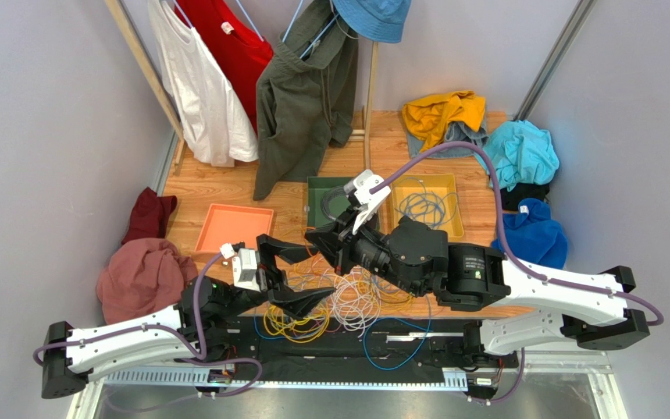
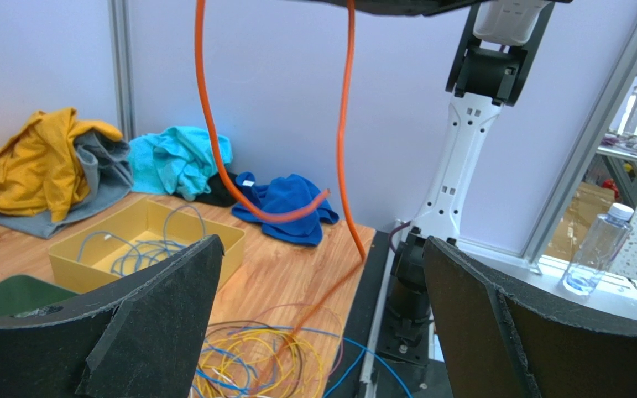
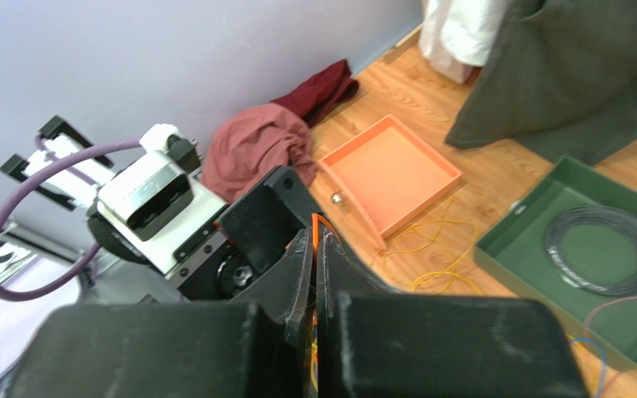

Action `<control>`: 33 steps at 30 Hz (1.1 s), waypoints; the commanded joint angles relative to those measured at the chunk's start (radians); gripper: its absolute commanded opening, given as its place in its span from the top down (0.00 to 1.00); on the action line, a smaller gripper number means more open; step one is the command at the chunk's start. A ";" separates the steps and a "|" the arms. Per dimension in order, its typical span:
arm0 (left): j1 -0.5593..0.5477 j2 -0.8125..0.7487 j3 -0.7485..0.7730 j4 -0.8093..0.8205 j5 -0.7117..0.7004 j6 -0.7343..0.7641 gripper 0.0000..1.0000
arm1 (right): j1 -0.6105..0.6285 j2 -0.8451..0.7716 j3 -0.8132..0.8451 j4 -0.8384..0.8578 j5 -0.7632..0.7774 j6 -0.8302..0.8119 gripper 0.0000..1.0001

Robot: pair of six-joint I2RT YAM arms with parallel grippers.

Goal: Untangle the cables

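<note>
Currently, an orange cable (image 2: 205, 124) is being held pinched in the closed right pincer (image 3: 313, 245), high above the cables (image 1: 334, 305) lying tangled at the near edge of the bench (image 1: 216, 183). The left pincer (image 2: 322, 249) is being held wide and empty. Next, probably, the hanging loop is needing to be drawn free.

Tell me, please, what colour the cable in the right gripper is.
Orange; the cable shows best in the left wrist view.
</note>
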 commanded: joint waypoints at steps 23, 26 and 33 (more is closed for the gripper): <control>0.012 -0.059 0.350 -0.806 -0.490 -0.095 1.00 | -0.004 -0.253 -0.235 0.033 0.097 0.112 0.17; 0.057 -0.063 0.416 -0.963 -0.588 -0.133 1.00 | -0.004 -0.358 -0.325 0.025 0.161 0.129 0.16; 0.366 0.066 0.622 -1.271 -0.579 -0.203 1.00 | -0.004 -0.517 -0.485 0.021 0.187 0.163 0.17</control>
